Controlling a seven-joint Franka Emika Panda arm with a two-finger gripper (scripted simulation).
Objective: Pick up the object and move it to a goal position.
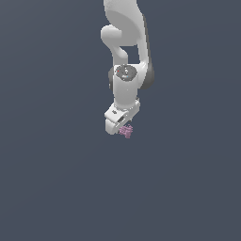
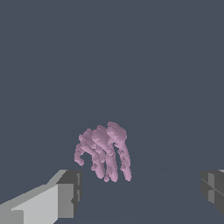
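Observation:
The object [image 2: 105,151] is a small pinkish-purple lumpy piece with stubby prongs. In the wrist view it lies on the grey floor ahead of my fingers, closer to one fingertip [image 2: 70,192] than to the other, and not between them. My gripper [image 2: 140,192] is open with a wide gap and nothing held. In the exterior view the object [image 1: 126,131] peeks out just below the white hand, and the gripper [image 1: 121,126] is right above it, its fingers mostly hidden by the hand.
The white arm [image 1: 127,56] reaches down from the top of the exterior view. Plain dark grey floor [image 1: 56,179] surrounds the object on all sides.

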